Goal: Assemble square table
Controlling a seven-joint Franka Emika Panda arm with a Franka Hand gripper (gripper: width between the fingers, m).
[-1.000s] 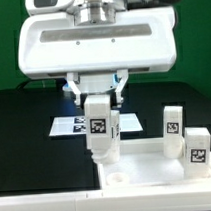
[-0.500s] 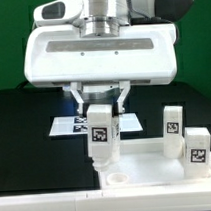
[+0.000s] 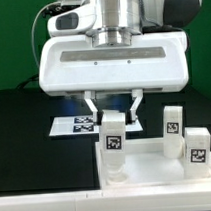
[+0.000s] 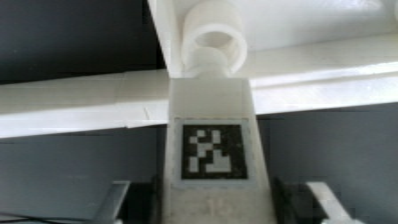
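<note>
Gripper (image 3: 112,101) fingers clamp an upright leg (image 3: 115,143) over the slab's (image 3: 157,166) corner hole (image 4: 219,46); two legs (image 3: 185,134) stand at three o'clock.

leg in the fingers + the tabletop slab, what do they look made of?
Held leg: looks like white plastic, matte, with blocky rounded edges and no grain; a black-and-white tag sits flat on its face, probably a printed sticker.
Tabletop slab: same uniform matte white, likely plastic too; the smooth-walled round corner hole suggests a moulded or printed part. Could be painted; can't rule that out.
</note>
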